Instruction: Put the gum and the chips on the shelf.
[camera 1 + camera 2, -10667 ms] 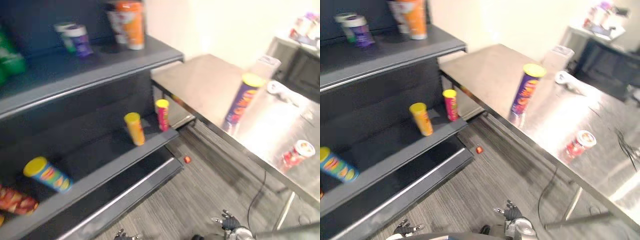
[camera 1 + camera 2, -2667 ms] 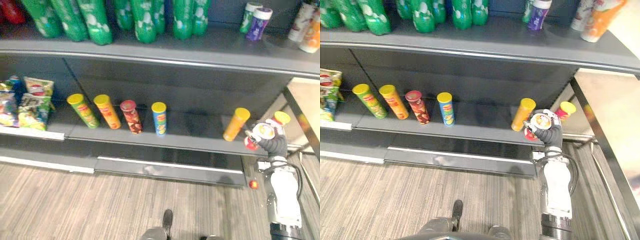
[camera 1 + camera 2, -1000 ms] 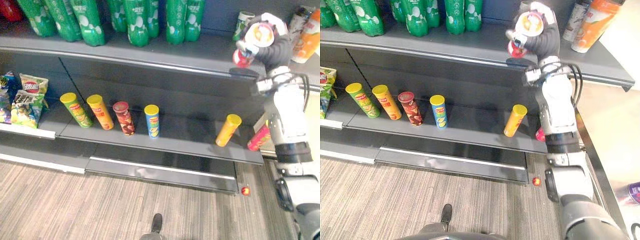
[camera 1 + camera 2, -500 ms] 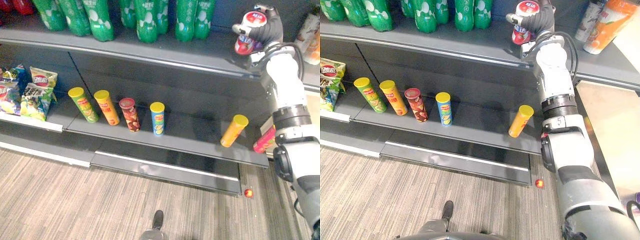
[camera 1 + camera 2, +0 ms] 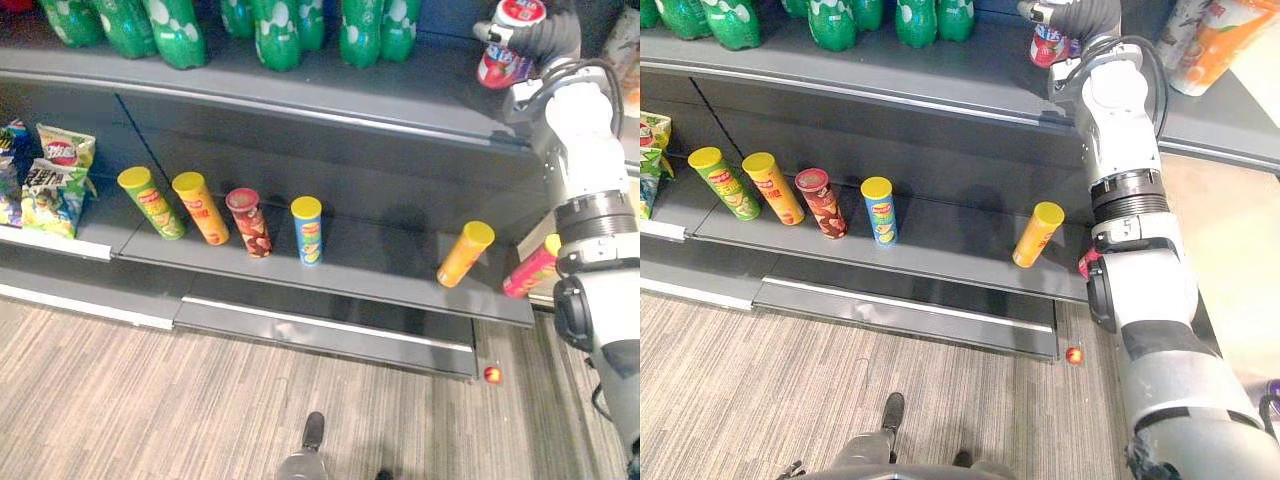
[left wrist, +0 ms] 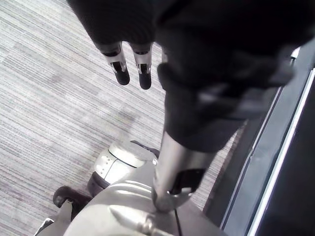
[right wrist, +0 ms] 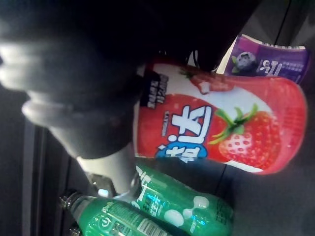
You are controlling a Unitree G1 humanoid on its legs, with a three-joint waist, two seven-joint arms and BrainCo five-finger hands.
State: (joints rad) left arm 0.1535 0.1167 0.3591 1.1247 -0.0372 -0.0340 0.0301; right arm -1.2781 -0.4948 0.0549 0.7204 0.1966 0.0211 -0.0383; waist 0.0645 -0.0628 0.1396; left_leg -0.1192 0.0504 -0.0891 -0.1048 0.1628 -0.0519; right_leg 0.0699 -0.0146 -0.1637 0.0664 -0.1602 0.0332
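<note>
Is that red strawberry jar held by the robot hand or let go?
Held: the right robot hand is curled round the red jar at the top shelf. Whether it rests there: cannot tell.

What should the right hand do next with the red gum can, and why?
Probably lower the red gum can onto the top shelf and let go: the right hand grips it at shelf height, beside the purple can.

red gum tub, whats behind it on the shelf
A purple tub, partly hidden by the red gum tub and the right hand, stands right behind it; green bottles stand to one side.
</note>
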